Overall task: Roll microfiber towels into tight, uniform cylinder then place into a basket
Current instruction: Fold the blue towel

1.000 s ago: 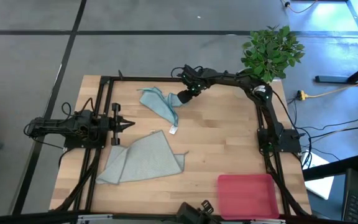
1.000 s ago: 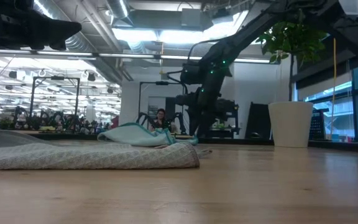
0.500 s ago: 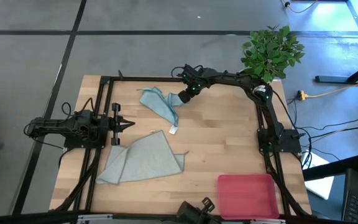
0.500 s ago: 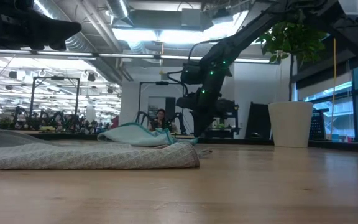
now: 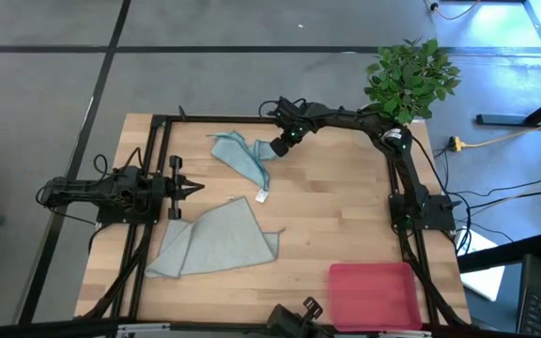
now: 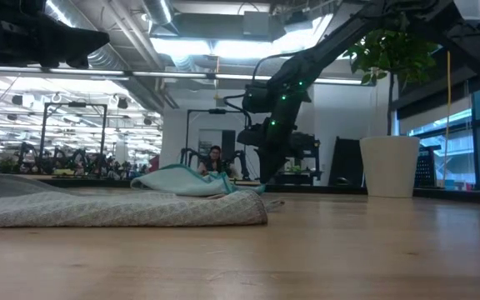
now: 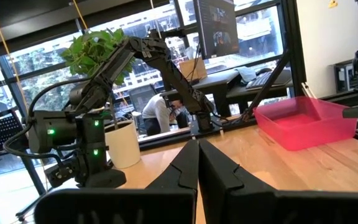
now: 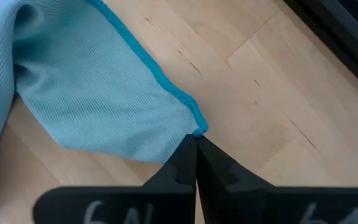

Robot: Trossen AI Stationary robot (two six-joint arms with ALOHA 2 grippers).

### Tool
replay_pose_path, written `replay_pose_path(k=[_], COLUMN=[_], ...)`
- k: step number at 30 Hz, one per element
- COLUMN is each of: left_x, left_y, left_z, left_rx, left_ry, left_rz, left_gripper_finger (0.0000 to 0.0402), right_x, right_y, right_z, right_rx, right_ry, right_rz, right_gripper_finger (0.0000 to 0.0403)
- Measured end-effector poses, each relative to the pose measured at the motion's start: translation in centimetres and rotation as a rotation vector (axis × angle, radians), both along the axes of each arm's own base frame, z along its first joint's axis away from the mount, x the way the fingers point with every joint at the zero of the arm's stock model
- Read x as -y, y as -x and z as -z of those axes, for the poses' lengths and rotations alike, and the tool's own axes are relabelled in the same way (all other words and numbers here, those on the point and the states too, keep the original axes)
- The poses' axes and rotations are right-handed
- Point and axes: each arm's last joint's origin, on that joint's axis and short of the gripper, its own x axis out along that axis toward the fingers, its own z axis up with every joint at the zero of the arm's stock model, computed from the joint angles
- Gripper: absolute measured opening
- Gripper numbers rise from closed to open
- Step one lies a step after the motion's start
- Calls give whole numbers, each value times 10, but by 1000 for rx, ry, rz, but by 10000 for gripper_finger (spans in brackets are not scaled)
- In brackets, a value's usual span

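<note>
The smaller teal-blue towel (image 5: 238,155) lies crumpled on the far middle of the table, its white tag (image 5: 261,196) pointing toward the near edge. It also shows in the low view (image 6: 186,181). The larger grey-green towel (image 5: 216,239) lies partly folded, nearer and to the left. The pink basket (image 5: 374,293) stands at the near right. My right gripper (image 8: 196,139) is shut, with its tips at the teal towel's right corner (image 8: 196,127). My left gripper (image 5: 195,187) is shut and empty at the table's left, above the grey-green towel's far corner. My right gripper's shut fingertips (image 8: 188,152) stand right at the teal towel's hemmed corner (image 8: 197,129), coming from above. I cannot tell whether they touch it. The towel lies flat on the table there.
A black frame (image 5: 252,118) runs along the table's far and side edges. A potted plant (image 5: 411,80) stands at the far right corner. Bare wood lies between the towels and the basket. A person sits in the room beyond the table (image 6: 215,158).
My right gripper has shifted a little toward the table's right edge beside the teal towel's corner. Both towels lie as before.
</note>
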Motion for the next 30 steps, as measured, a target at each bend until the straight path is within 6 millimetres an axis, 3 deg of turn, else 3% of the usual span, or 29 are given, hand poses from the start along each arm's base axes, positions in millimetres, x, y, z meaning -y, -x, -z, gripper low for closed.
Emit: replay_pose_path(k=[17, 21, 30], left_x=[0, -2, -10], left_y=[0, 0, 2], left_z=[0, 0, 0], left_rx=[-2, 0, 14], left_ry=[-1, 49, 128], left_rz=[-5, -80, -358], left_gripper_finger=[0, 0, 0], right_x=[1, 2, -4], right_y=[-1, -4, -16], right_z=[-5, -20, -78], right_rx=[-6, -35, -93], right_ry=[30, 60, 206], right_rz=[-17, -32, -90], right_gripper_finger=[2, 2, 1])
